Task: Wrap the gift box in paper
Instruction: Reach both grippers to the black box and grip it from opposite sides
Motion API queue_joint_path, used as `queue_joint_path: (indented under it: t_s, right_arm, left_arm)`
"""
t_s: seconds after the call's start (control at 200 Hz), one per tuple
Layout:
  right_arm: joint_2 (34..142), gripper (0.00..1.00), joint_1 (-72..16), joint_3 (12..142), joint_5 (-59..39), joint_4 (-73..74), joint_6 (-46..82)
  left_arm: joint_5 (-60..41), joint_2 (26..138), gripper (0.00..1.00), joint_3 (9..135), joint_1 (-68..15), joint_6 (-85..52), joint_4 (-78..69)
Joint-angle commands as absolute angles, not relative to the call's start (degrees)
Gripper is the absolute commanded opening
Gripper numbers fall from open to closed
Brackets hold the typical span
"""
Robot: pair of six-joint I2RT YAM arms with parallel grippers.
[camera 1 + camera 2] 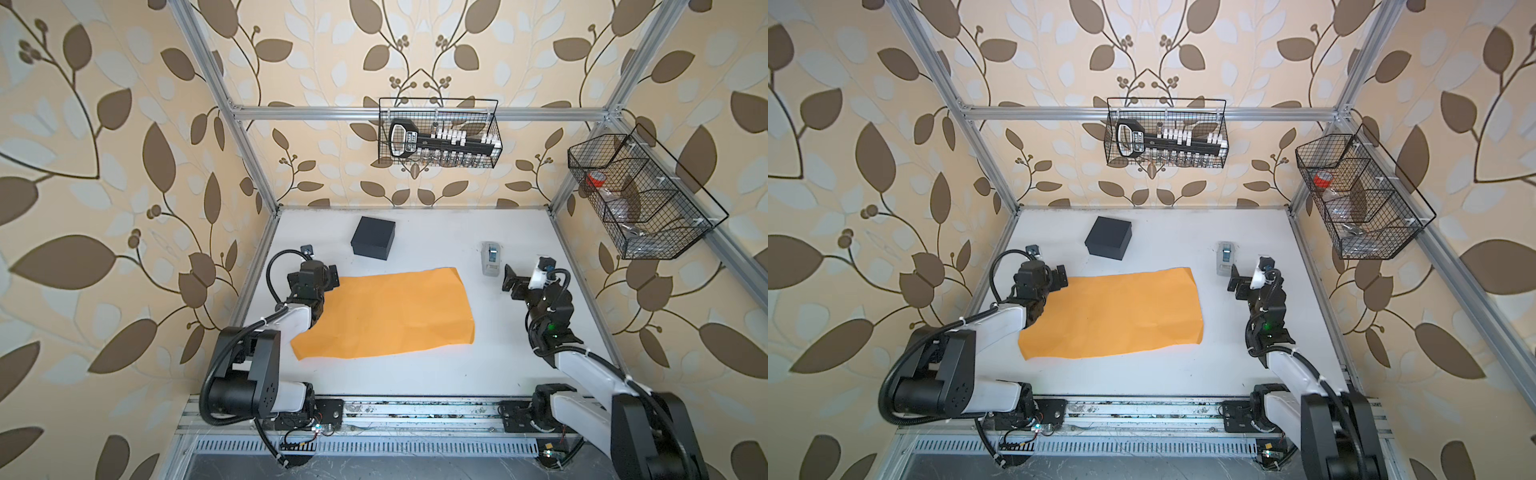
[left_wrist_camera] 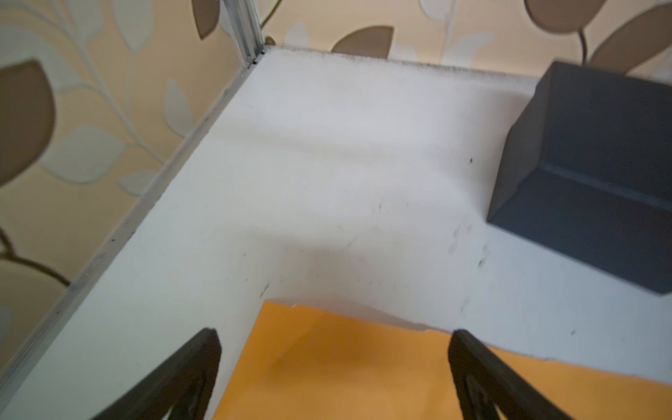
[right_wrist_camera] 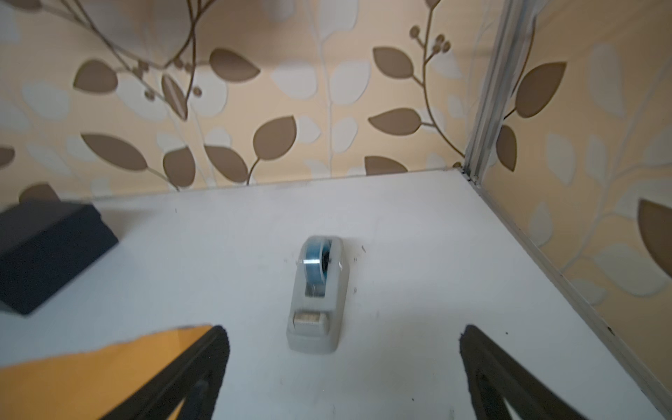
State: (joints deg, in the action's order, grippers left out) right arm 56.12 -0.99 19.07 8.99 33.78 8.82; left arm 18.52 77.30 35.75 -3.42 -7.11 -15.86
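**Both top views**
- Left gripper: jaws spread wide, nothing held. It hangs over one far corner of the paper.
- Paper: orange sheet lying flat on the table. It stretches from under the left gripper toward the right gripper and stops short of it.
- Gift box: black, lid on. It stands on bare table just ahead of the left gripper, near the sheet's far edge but not touching it.
- Right gripper: jaws spread, empty. The tape dispenser stands just ahead of it.

**Left wrist view**
- The fingers stand wide apart, with the paper's corner between them.
- The gift box sits ahead and off to the side. Its top edge is plain to see.

**Right wrist view**
- The fingers are spread, with the tape dispenser straight ahead between them.
- The gift box lies well off to the side.

**Handling note (judgement)**
- Step in hand: likely moving the box onto the sheet, with the left gripper as the nearest.
- Rise clear of the paper's corner first, so the corner is not dragged.
- Come down over the box with the jaws square to two opposite walls.
- Close below the lid seam, so the lid cannot slip off.
- Set the box at mid-sheet, sides parallel to the paper's edges.
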Motion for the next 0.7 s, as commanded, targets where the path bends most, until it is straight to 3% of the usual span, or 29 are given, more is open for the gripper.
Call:
queue_joint_path:
  t_s: [0.0, 0.075, 0.215, 0.345, 0.39, 0.56, 0.695]
  right_arm:
    - [50.6, 1.0, -0.9, 26.5, 16.4, 14.2, 24.5]
    - [49.8, 1.0, 1.5, 30.6, 4.6, 7.0, 30.8]
    - [53.5, 1.0, 1.6, 33.1, -14.3, 9.1, 39.4]
    - [62.3, 0.76, -6.7, 40.7, -16.7, 4.5, 42.5]
    - [66.0, 0.73, -10.7, 43.1, -16.3, 4.5, 43.6]
    - [81.2, 0.91, -24.6, 52.8, -11.9, 9.3, 45.6]
    - [95.9, 0.94, -29.5, 64.9, -12.5, 10.3, 46.9]
  left_arm:
    - [22.6, 71.3, 0.99, 46.8, -3.8, -16.3, 4.2]
    - [20.8, 69.0, 0.99, 52.1, -3.6, -22.7, 12.7]
    - [4.2, 68.6, 0.99, 59.0, -2.7, -25.4, 18.5]
    - [-11.9, 76.3, 0.99, 66.5, -2.2, -24.8, 23.0]
    - [-15.6, 79.9, 0.99, 68.7, -2.2, -24.1, 23.9]
    - [-23.1, 93.6, 0.99, 76.2, -0.9, -23.5, 24.1]
    - [-28.4, 104.6, 0.99, 84.6, 2.4, -23.5, 26.4]
